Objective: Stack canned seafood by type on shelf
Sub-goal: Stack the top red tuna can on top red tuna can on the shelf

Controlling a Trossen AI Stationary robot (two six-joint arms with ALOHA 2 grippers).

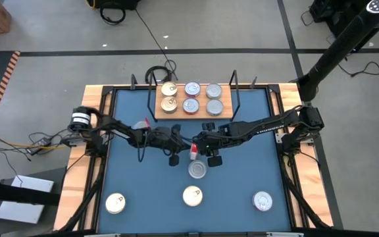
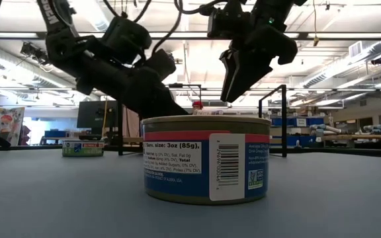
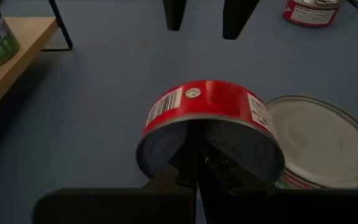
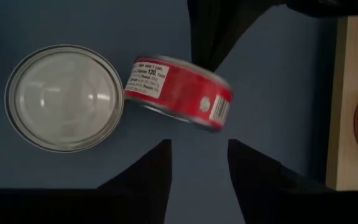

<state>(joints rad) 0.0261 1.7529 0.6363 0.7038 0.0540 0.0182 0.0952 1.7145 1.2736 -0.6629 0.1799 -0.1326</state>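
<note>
A red-sided can stands tipped up on its rim at the table's middle, beside a flat silver-topped can. My left gripper is shut, and its tips are at the red can's flat face. My right gripper hangs open just above the red can and touches nothing. The shelf, a light-wood board at the far edge, carries several cans lying flat. My left gripper presses its shut fingertips against the red can's flat round face, near the middle. The fingers come from the table's left, slanting a little downward. The can stands tilted on its rim on the blue table, red side up, one end against the silver-topped can's rim.
Three more cans lie along the near edge; the middle one fills the low view. Black wire frames stand at the shelf's ends. Blue table surface lies bare left and right of the grippers.
</note>
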